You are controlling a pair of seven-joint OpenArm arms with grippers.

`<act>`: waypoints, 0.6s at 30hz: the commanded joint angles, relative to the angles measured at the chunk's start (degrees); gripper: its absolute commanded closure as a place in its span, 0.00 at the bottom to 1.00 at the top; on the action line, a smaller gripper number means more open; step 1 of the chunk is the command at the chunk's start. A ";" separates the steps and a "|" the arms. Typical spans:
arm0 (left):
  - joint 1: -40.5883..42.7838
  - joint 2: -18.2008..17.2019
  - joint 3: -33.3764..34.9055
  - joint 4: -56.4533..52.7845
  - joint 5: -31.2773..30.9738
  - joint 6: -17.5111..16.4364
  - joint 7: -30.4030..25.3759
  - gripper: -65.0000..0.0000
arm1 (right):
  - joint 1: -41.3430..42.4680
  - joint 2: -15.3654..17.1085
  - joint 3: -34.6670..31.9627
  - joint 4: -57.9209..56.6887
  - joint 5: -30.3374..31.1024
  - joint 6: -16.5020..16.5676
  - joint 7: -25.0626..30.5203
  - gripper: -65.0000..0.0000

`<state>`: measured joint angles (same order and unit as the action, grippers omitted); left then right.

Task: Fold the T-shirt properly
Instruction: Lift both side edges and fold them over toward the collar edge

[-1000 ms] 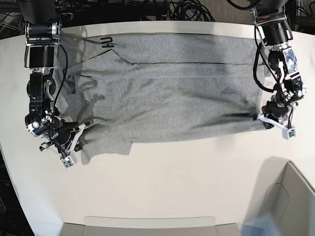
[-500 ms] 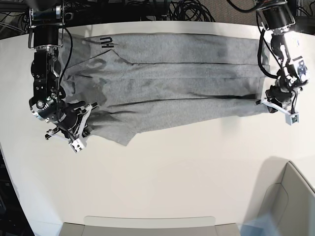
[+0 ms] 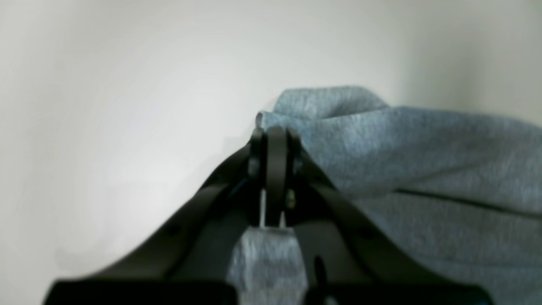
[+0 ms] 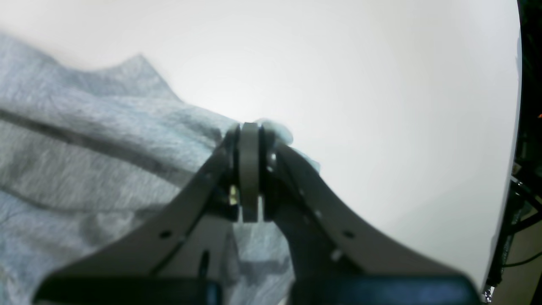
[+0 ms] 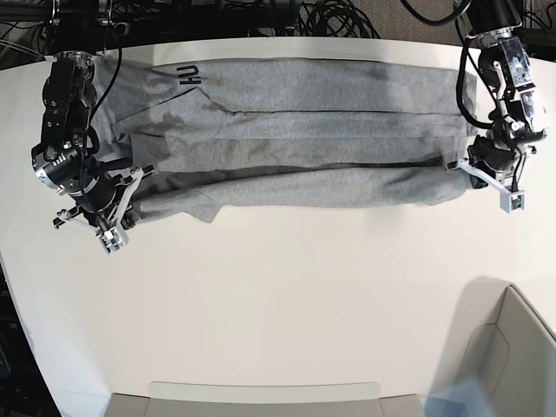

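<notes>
The heather-grey T-shirt (image 5: 295, 130) lies spread across the back of the white table (image 5: 287, 295), black lettering showing at its back left corner. Its front edge is lifted and folded back toward the far side. My left gripper (image 5: 473, 169), at the base view's right, is shut on the shirt's front right corner; in the left wrist view the gripper (image 3: 275, 131) pinches grey cloth (image 3: 402, 144). My right gripper (image 5: 122, 204), at the base view's left, is shut on the front left edge; in the right wrist view the gripper (image 4: 250, 129) pinches cloth (image 4: 84, 140).
Black cables and a rack (image 5: 261, 17) run behind the table's back edge. A pale grey bin (image 5: 499, 356) stands at the front right corner, and a pale tray edge (image 5: 261, 400) lies along the front.
Both grippers have carried the shirt's front edge away from the table's front toward the back. The visible grey area has narrowed and the loose left sleeve has been drawn up.
</notes>
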<state>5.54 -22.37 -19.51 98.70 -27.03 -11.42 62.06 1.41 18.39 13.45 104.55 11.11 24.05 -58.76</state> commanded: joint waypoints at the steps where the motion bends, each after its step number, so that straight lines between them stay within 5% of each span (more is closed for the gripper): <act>1: -0.13 -0.97 -0.49 1.74 -0.18 0.21 -0.48 1.00 | -0.05 0.82 0.39 1.51 0.27 0.34 0.70 1.00; 18: 6.28 1.58 -5.68 9.48 -0.18 0.12 3.30 1.00 | -8.49 0.46 0.48 9.25 0.27 0.34 0.61 1.00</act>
<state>12.25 -19.73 -24.71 107.04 -27.05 -11.44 66.02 -7.68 18.37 13.54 112.75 11.11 24.05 -59.00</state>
